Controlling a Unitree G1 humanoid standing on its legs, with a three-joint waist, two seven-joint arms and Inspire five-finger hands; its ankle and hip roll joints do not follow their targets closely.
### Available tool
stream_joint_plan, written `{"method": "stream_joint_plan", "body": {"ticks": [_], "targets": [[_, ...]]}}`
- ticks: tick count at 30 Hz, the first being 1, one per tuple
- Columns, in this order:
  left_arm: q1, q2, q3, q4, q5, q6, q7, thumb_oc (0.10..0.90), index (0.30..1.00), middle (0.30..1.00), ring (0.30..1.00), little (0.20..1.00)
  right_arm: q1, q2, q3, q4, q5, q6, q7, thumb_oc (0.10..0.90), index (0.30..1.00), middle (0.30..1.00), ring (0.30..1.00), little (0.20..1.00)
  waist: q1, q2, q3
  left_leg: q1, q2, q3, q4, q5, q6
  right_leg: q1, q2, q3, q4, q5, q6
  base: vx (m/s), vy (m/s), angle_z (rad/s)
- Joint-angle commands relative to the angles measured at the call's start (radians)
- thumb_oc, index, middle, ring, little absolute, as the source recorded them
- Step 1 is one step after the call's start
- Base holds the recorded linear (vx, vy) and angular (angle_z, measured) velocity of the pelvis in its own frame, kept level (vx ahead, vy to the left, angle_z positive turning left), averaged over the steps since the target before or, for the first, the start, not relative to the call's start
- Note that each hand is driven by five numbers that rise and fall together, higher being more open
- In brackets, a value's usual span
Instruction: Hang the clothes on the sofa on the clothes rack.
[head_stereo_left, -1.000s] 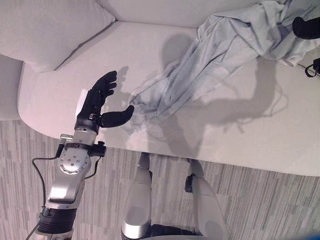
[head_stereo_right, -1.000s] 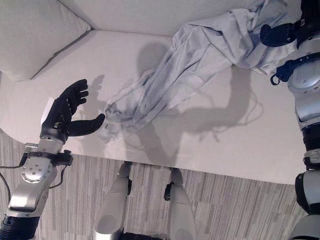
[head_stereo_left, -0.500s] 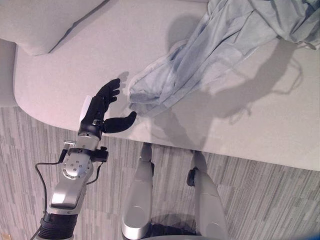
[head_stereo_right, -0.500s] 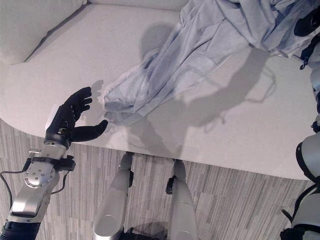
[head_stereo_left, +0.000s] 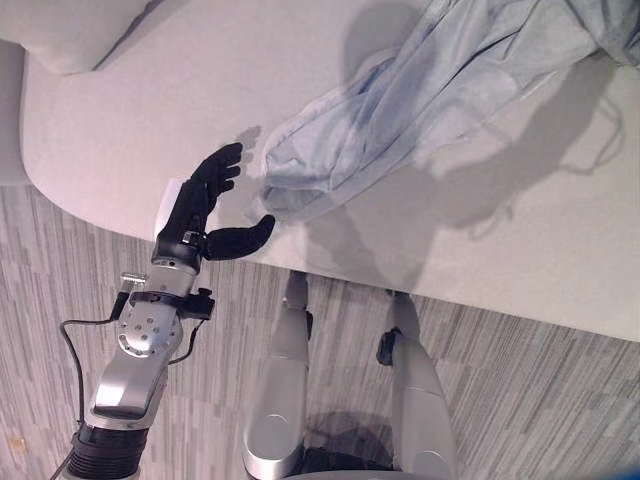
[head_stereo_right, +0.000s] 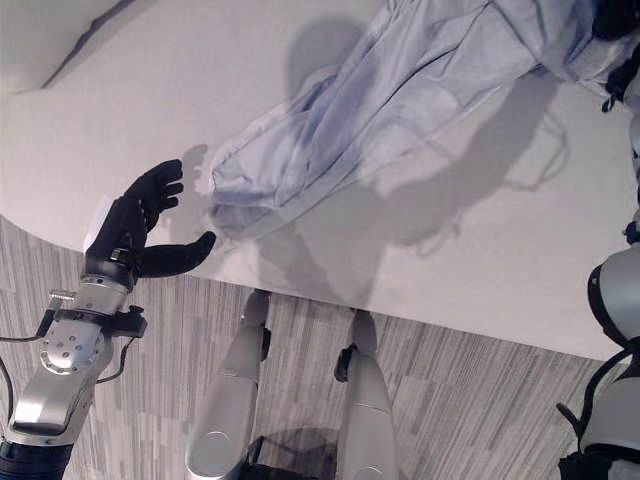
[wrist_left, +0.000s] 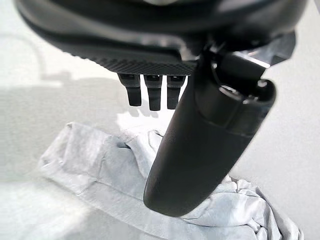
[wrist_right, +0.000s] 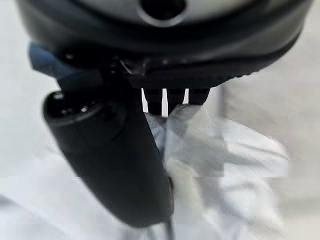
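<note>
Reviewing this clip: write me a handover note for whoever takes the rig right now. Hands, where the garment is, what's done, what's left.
Left hand: open, thumb spread, over the sofa front edge, beside the garment's low end, not touching it.
Right hand: at the garment's upper end; its wrist view shows cloth between thumb and fingers, but it is only starting to close.
Garment: pale blue, stretched diagonally over the seat, upper end not raised yet.
Done: no end gripped yet.
Left: secure both ends, lift it clear, hang it on the rack.

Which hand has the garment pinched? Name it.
Neither yet: the right hand's thumb and fingers are only starting to close on the pale blue garment. The left hand is open beside the garment's lower end, apart from it.
</note>
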Motion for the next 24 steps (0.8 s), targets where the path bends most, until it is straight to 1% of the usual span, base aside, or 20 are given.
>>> {"method": "stream_joint_plan", "body": {"ticks": [1,4,5,6,7,8,9,10,11,12,13,14,15,16,17,19,20,21,22,24], "targets": [[0.058,0.056,0.068,-0.208,0.040,-0.081,0.034,0.800,0.900,0.900,0.900,0.900,0.015,-0.066,0.022,-0.002,0.037,0.011,-0.013,0.400,0.300,0.300,0.300,0.300,-0.013,0.020,-0.017,0.130,0.044,0.015,-0.188,-0.059,0.058,0.067,-0.092,0.074,0.011,-0.131,0.003,-0.01,-0.019,0.05],[0.065,0.046,0.095,-0.206,0.046,-0.078,0.035,0.800,0.900,0.900,0.900,0.900,0.242,-0.072,-0.167,-0.135,0.035,0.013,-0.006,0.400,0.300,0.300,0.300,0.300,-0.023,0.010,-0.017,0.151,0.044,0.021,-0.188,-0.068,0.060,0.083,-0.089,0.073,0.011,-0.134,-0.001,0.00,-0.016,-0.03],[0.067,0.042,0.112,-0.205,0.051,-0.077,0.035,0.800,0.900,0.900,0.900,0.900,0.336,-0.080,-0.250,-0.215,0.028,0.013,-0.007,0.400,0.300,0.300,0.300,0.300,-0.031,0.004,-0.017,0.157,0.042,0.024,-0.188,-0.068,0.061,0.089,-0.090,0.070,0.011,-0.136,-0.001,0.00,0.000,0.00],[0.056,0.052,0.127,-0.198,0.059,-0.076,0.035,0.800,0.900,0.900,0.900,0.900,0.429,-0.077,-0.350,-0.303,0.025,0.012,-0.012,0.400,0.300,0.300,0.300,0.300,-0.037,-0.007,-0.017,0.156,0.037,0.024,-0.188,-0.064,0.062,0.087,-0.094,0.068,0.011,-0.133,0.000,-0.01,-0.042,-0.04],[0.048,0.067,0.155,-0.195,0.077,-0.078,0.038,0.800,0.900,0.900,0.900,0.900,0.604,-0.073,-0.507,-0.449,0.007,0.010,-0.017,0.400,0.300,0.300,0.300,0.300,-0.053,-0.013,-0.017,0.180,0.038,0.031,-0.188,-0.074,0.061,0.107,-0.096,0.063,0.011,-0.139,-0.001,-0.02,-0.028,-0.05],[0.042,0.071,0.153,-0.195,0.077,-0.078,0.038,0.800,0.900,0.900,0.900,0.900,0.616,-0.075,-0.523,-0.456,0.004,0.012,-0.018,0.400,0.300,0.300,0.300,0.300,-0.051,-0.016,-0.017,0.172,0.034,0.028,-0.188,-0.067,0.062,0.100,-0.099,0.062,0.011,-0.136,0.000,0.01,-0.051,-0.03],[0.017,0.086,0.181,-0.178,0.093,-0.080,0.047,0.800,0.900,0.900,0.900,0.900,0.822,-0.026,-0.715,-0.636,-0.008,0.008,-0.024,0.400,0.300,0.300,0.300,0.300,-0.070,-0.024,-0.017,0.198,0.034,0.035,-0.188,-0.078,0.061,0.120,-0.100,0.062,0.011,-0.143,-0.001,0.01,-0.037,-0.04],[-0.010,0.104,0.187,-0.167,0.107,-0.081,0.054,0.800,0.900,0.900,0.900,0.900,0.913,0.007,-0.808,-0.705,-0.010,0.005,-0.029,0.400,0.300,0.300,0.300,0.300,-0.078,-0.030,-0.017,0.211,0.032,0.037,-0.188,-0.080,0.062,0.129,-0.102,0.060,0.011,-0.146,-0.002,0.00,-0.037,-0.05],[-0.017,0.108,0.184,-0.165,0.107,-0.081,0.054,0.800,0.900,0.900,0.900,0.900,0.924,0.008,-0.824,-0.712,-0.012,0.008,-0.028,0.400,0.300,0.300,0.300,0.300,-0.076,-0.032,-0.017,0.203,0.029,0.035,-0.188,-0.073,0.063,0.122,-0.105,0.059,0.011,-0.142,-0.001,0.01,-0.037,-0.07],[-0.070,0.142,0.195,-0.140,0.139,-0.084,0.071,0.800,0.900,0.900,0.900,0.900,1.062,0.075,-0.948,-0.855,-0.031,0.000,-0.031,0.400,0.300,0.300,0.300,0.300,-0.090,-0.039,-0.017,0.231,0.031,0.038,-0.188,-0.084,0.061,0.142,-0.106,0.056,0.011,-0.150,-0.001,0.01,-0.041,-0.07],[-0.100,0.157,0.194,-0.122,0.150,-0.086,0.080,0.800,0.900,0.900,0.900,0.900,1.122,0.108,-1.007,-0.915,-0.036,-0.003,-0.033,0.400,0.300,0.300,0.300,0.300,-0.098,-0.044,-0.017,0.243,0.030,0.038,-0.188,-0.086,0.061,0.152,-0.107,0.054,0.011,-0.153,-0.002,0.02,-0.057,-0.05],[-0.153,0.175,0.178,-0.096,0.160,-0.088,0.093,0.800,0.900,0.900,0.900,0.900,1.168,0.145,-1.056,-0.991,-0.042,-0.007,-0.033,0.400,0.300,0.300,0.300,0.300,-0.106,-0.049,-0.017,0.254,0.030,0.038,-0.188,-0.087,0.061,0.159,-0.107,0.053,0.011,-0.156,-0.003,-0.02,-0.023,-0.04],[-0.161,0.178,0.175,-0.093,0.159,-0.089,0.094,0.800,0.900,0.900,0.900,0.900,1.173,0.147,-1.066,-0.997,-0.044,-0.004,-0.033,0.400,0.300,0.300,0.300,0.300,-0.104,-0.051,-0.017,0.244,0.026,0.036,-0.188,-0.080,0.062,0.151,-0.110,0.053,0.011,-0.151,-0.002,0.00,0.000,0.00],[-0.238,0.195,0.139,-0.060,0.177,-0.089,0.104,0.800,0.900,0.900,0.900,0.900,1.228,0.221,-1.131,-1.078,-0.027,-0.013,-0.033,0.400,0.300,0.300,0.300,0.300,-0.120,-0.062,-0.017,0.264,0.024,0.038,-0.188,-0.085,0.062,0.164,-0.111,0.051,0.011,-0.155,-0.005,-0.03,-0.008,-0.03],[-0.241,0.196,0.138,-0.059,0.177,-0.089,0.104,0.800,0.900,0.900,0.900,0.900,1.228,0.221,-1.133,-1.079,-0.028,-0.013,-0.033,0.400,0.300,0.300,0.300,0.300,-0.120,-0.062,-0.017,0.262,0.023,0.037,-0.188,-0.083,0.062,0.162,-0.112,0.050,0.011,-0.154,-0.005,-0.01,-0.024,-0.06],[-0.309,0.205,0.091,-0.029,0.190,-0.091,0.111,0.800,0.900,0.900,0.900,0.900,1.298,0.306,-1.183,-1.197,-0.023,-0.015,-0.014,0.400,0.300,0.300,0.300,0.300,-0.140,-0.076,-0.017,0.288,0.023,0.043,-0.188,-0.087,0.062,0.180,-0.114,0.047,0.011,-0.159,-0.007,-0.02,-0.019,-0.07],[-0.354,0.209,0.057,0.001,0.192,-0.091,0.116,0.800,0.900,0.900,0.900,0.900,1.317,0.339,-1.201,-1.220,-0.013,-0.020,-0.012,0.400,0.300,0.300,0.300,0.300,-0.150,-0.083,-0.017,0.300,0.020,0.046,-0.188,-0.089,0.065,0.188,-0.114,0.047,0.011,-0.161,-0.010,0.00,0.000,0.00],[-0.400,0.209,0.022,0.034,0.200,-0.085,0.116,0.800,0.900,0.900,0.900,0.900,1.352,0.396,-1.220,-1.253,-0.011,-0.019,-0.002,0.400,0.300,0.300,0.300,0.300,-0.171,-0.096,-0.017,0.316,0.017,0.048,-0.188,-0.089,0.067,0.197,-0.116,0.044,0.011,-0.163,-0.012,0.00,0.000,0.00],[-0.403,0.210,0.018,0.037,0.200,-0.086,0.117,0.800,0.900,0.900,0.900,0.900,1.356,0.399,-1.223,-1.256,-0.012,-0.017,-0.001,0.400,0.300,0.300,0.300,0.300,-0.169,-0.097,-0.017,0.316,0.016,0.048,-0.188,-0.089,0.067,0.198,-0.117,0.044,0.011,-0.164,-0.012,0.00,0.000,0.00],[-0.472,0.218,-0.044,0.087,0.208,-0.084,0.115,0.800,0.900,0.900,0.900,0.900,1.405,0.460,-1.259,-1.290,-0.017,-0.013,0.007,0.400,0.300,0.300,0.300,0.300,-0.195,-0.113,-0.017,0.342,0.016,0.052,-0.188,-0.092,0.069,0.211,-0.119,0.042,0.011,-0.166,-0.014,-0.02,-0.023,-0.08]]}}
